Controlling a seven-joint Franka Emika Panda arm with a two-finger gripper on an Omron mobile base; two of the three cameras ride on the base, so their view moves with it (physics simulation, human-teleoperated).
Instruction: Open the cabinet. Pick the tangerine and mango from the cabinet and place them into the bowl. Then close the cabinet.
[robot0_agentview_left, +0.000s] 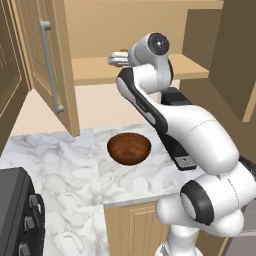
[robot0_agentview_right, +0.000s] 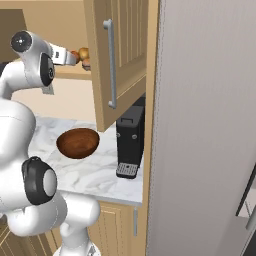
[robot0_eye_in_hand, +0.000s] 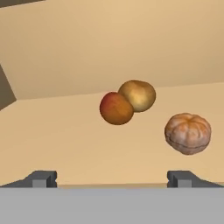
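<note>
Cabinet (robot0_agentview_left: 52, 70) doors are standing swung wide, so opening looks done; picking both fruits and closing are remaining. Left of the bowl (robot0_agentview_left: 129, 148) on the tabletop (robot0_agentview_left: 65, 165), the left door is hanging open. Above the bowl, the claw (robot0_eye_in_hand: 111, 178) is reaching at the shelf with jaws spread, gripping nothing. The mango (robot0_eye_in_hand: 127, 101) is lying there looking nearly round, the tangerine (robot0_eye_in_hand: 188, 133) sitting to its right.
</note>
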